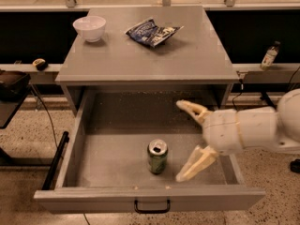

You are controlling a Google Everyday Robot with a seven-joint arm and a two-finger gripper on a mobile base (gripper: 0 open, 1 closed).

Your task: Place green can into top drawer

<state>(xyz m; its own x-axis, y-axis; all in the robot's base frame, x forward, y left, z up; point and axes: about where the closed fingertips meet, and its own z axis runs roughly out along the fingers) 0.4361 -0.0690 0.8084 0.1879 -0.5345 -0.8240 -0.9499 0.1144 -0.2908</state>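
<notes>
The green can (157, 157) is seen standing upright on the floor of the pulled-out top drawer (77, 146), near its front panel and about midway across. The gripper (183, 142) is held just right of the can, clear of it, with its fingers spread wide apart. A white bowl (90, 28) and a dark blue chip bag (152, 32) are set on the cabinet top (150, 60).
</notes>
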